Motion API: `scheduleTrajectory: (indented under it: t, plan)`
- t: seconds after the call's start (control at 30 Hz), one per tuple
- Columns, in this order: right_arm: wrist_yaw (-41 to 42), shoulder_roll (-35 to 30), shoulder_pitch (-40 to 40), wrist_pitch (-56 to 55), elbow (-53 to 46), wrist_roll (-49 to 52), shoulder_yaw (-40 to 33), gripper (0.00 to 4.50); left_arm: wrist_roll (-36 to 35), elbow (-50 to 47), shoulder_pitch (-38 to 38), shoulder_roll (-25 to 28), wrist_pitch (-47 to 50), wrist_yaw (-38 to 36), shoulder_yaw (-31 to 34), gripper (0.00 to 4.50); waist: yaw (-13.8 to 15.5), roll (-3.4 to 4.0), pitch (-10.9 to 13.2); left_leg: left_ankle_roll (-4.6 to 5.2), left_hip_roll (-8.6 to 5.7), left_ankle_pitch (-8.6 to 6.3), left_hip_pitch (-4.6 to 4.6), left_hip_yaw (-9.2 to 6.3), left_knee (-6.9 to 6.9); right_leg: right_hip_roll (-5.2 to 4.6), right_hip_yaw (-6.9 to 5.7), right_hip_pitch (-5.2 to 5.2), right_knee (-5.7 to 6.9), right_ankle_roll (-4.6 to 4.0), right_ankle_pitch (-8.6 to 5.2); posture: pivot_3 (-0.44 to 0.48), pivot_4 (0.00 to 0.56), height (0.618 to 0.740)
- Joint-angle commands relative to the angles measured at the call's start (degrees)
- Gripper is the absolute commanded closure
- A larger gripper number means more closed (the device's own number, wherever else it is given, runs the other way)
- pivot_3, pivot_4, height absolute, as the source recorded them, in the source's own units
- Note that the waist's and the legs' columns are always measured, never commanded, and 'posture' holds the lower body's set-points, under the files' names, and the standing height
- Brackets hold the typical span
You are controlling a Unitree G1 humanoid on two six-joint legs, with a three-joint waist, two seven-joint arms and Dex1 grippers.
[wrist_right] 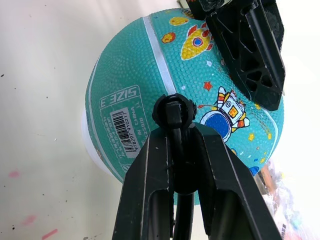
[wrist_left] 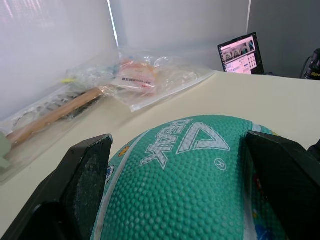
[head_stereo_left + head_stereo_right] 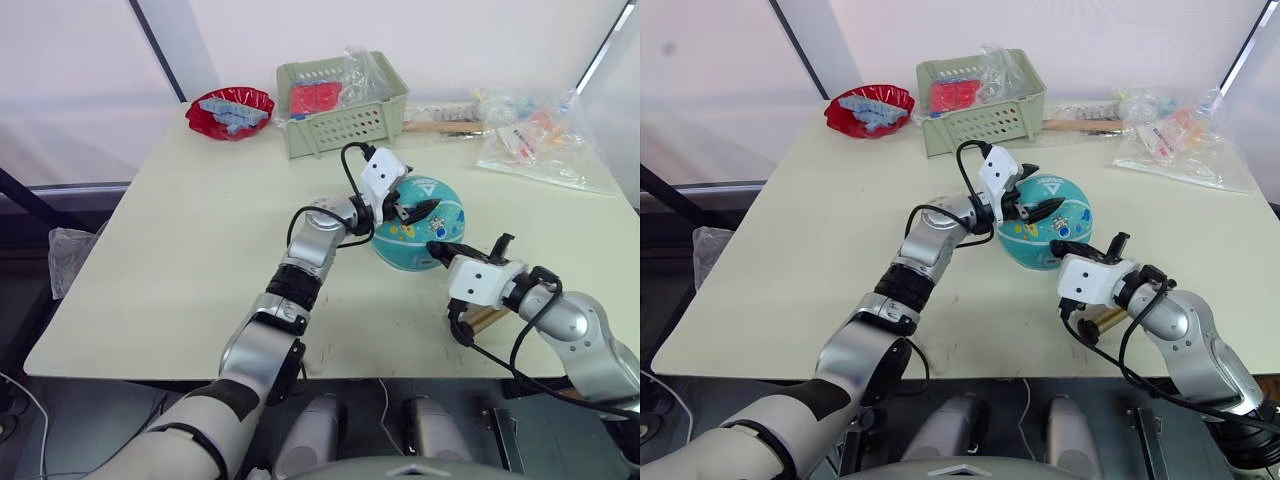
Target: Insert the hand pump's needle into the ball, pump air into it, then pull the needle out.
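1. Near the right-front of the surface (image 3: 180,240) sits the ball (image 3: 425,232), logo up, resting on what looks like a white ring or cup in the right wrist view.
2. Ball reads pebbled rubber, grippy, light, with some give; round, so I judge it rolls unless held at its widest sides.
3. My left gripper (image 3: 418,209) straddles the top of the ball, fingers (image 2: 85,175) spread wide down either flank; contact unclear, no squeeze evident.
4. My right gripper (image 1: 175,150) is clamped on the needle (image 1: 173,111) fitting, black hose trailing back between the fingers, tip aimed at the ball's side by the barcode; I can't tell if it is in.
5. Hand pump (image 3: 487,319) barrel lies just behind the right wrist.
6. Left arm reaches forward, elbow bent; right forearm comes in low from the right.
7. Needle looks thin, bendable: keep hold on the fitting, push straight.
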Motion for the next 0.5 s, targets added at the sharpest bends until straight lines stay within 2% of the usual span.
scheduleTrajectory:
  t: [0.03, 0.23, 0.5]
  plan:
    - [-0.44, 0.24, 0.43, -3.04, -3.31, 0.35, -2.62, 4.44, 4.22, 5.25, 2.03, -0.38, 0.65, 4.8, -1.91, 0.0, 0.04, 0.0, 0.0, 0.0, 0.0, 0.02, 0.0, 0.0, 0.0, 0.0, 0.0, 0.01, 0.0, 0.01, 0.02, 0.0, 0.15, 0.737]
    - [0.89, 0.19, 2.8, -4.32, -6.33, 3.65, -6.58, 4.44, 7.99, 9.43, 2.31, -0.18, -4.68, 8.96, -3.97, 0.0, 0.69, -0.01, -0.01, 0.0, -0.03, 0.1, 0.0, -0.06, 0.0, -0.04, -0.06, 0.08, -0.02, 0.04, 0.07, 0.0, 0.15, 0.737]
    - [4.95, -0.38, 5.71, -2.01, -11.78, 9.66, -12.93, 4.44, 8.53, 11.52, 3.23, -0.69, -7.41, 8.72, -5.81, 0.0, 1.73, -0.01, -0.01, 0.01, -0.13, 0.11, -0.15, -0.26, -0.01, -0.13, -0.29, 0.09, -0.15, 0.02, 0.08, 0.0, 0.15, 0.737]
